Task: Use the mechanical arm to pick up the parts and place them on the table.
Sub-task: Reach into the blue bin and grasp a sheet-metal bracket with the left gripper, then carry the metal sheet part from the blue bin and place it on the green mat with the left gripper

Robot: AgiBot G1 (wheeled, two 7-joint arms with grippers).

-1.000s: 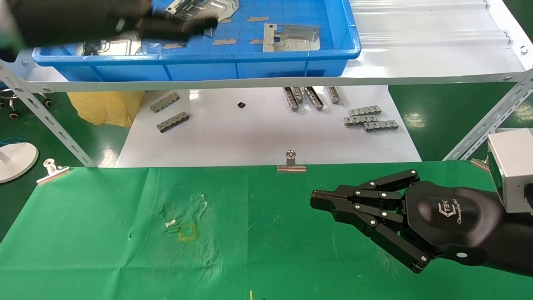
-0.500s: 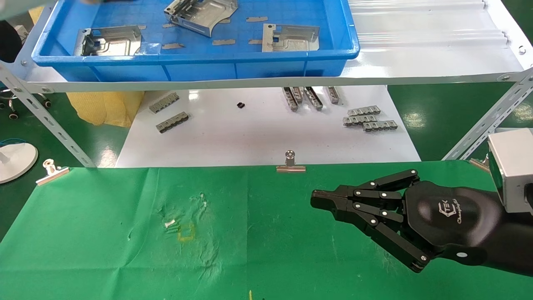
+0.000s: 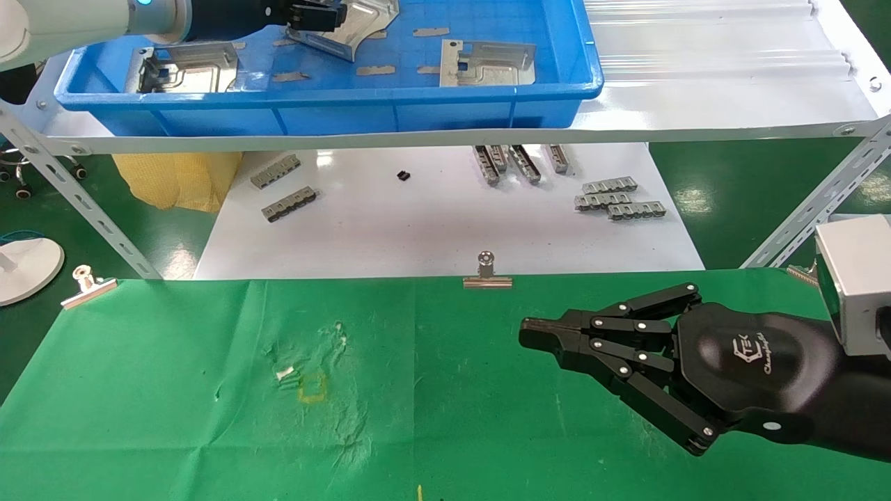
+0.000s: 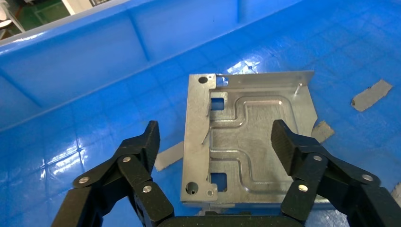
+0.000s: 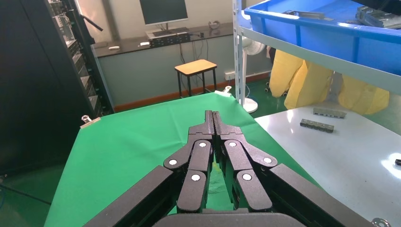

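Three silvery parts lie in the blue bin [image 3: 418,104] on the shelf: one at the left [image 3: 184,67], one at the back middle [image 3: 362,21], one at the right [image 3: 487,62]. My left gripper [image 3: 317,14] reaches in from the upper left and hangs over the middle part. In the left wrist view the left gripper [image 4: 217,137] is open, with one fingertip left of that part [image 4: 250,137] and the other over its plate, not touching it. My right gripper [image 3: 532,330] is shut and empty, high over the green table [image 3: 174,417]; it also shows in the right wrist view [image 5: 213,116].
Grey toothed strips [image 3: 619,198] lie on the white board [image 3: 418,223] below the shelf. Binder clips [image 3: 487,275] [image 3: 87,285] hold the cloth's far edge. Slanted shelf struts [image 3: 69,195] [image 3: 814,209] stand at both sides. A scuffed yellowish mark [image 3: 313,386] is on the cloth.
My left arm swung away over the bin's left end, then came back in from the upper left and now hangs over the middle part. The right arm has not moved.
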